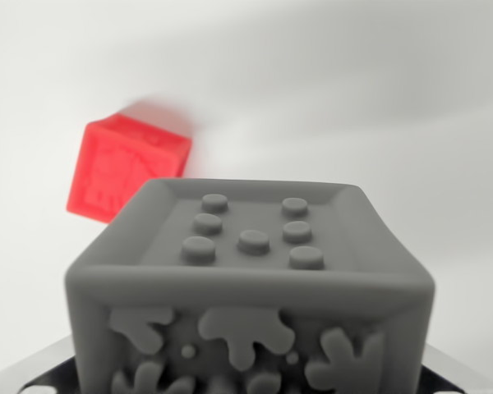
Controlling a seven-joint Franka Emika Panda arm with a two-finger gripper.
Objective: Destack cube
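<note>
Wrist view. Two cubes: one grey cube (251, 287) filling the lower centre, its base cut off by the bottom edge, seven raised studs on its top face; one red cube (123, 168), blurred, at upper left, its lower right corner hidden behind the grey. Gripper fingers are not discernible; grasp state cannot be told.

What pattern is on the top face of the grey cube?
Seven raised round studs inside a raised border on the grey cube, seen in the wrist view.
</note>
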